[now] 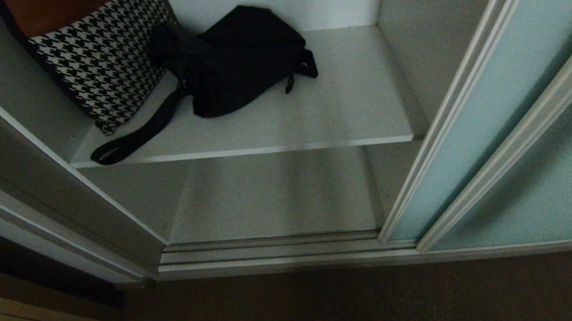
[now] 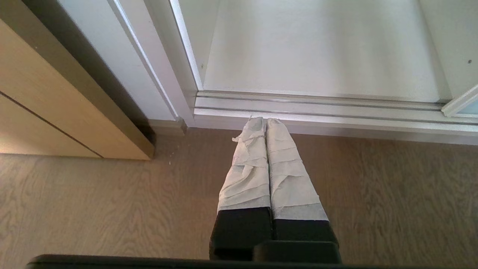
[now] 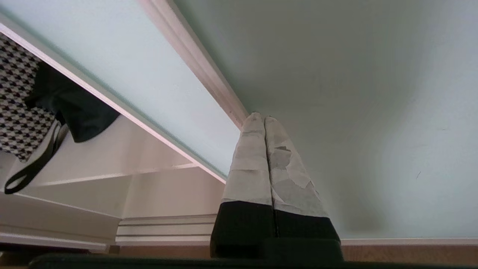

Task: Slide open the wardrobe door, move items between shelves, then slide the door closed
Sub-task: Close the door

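Note:
The sliding wardrobe door [image 1: 479, 124], pale blue-green frosted glass in a silver frame, stands slid to the right, so the bay is open. A bulky black bag [image 1: 244, 64] lies on the upper shelf [image 1: 344, 106], its broad strap [image 1: 140, 136] trailing to the front edge. A bare lower shelf [image 1: 273, 193] lies beneath. In the right wrist view my right gripper [image 3: 259, 116] is shut and empty. Its taped tips are at the upright frame strip [image 3: 209, 74] between the door [image 3: 142, 74] and the greyer panel [image 3: 354, 112]. My left gripper [image 2: 262, 119] is shut and empty, low over the floor before the track.
A black-and-white houndstooth bag [image 1: 105, 57] leans at the shelf's left, against the black bag. The ribbed silver floor track [image 1: 269, 250] runs along the bay's front. A wooden cabinet [image 2: 44, 112] stands left of the wardrobe. Wood-look floor [image 2: 373, 194] lies in front.

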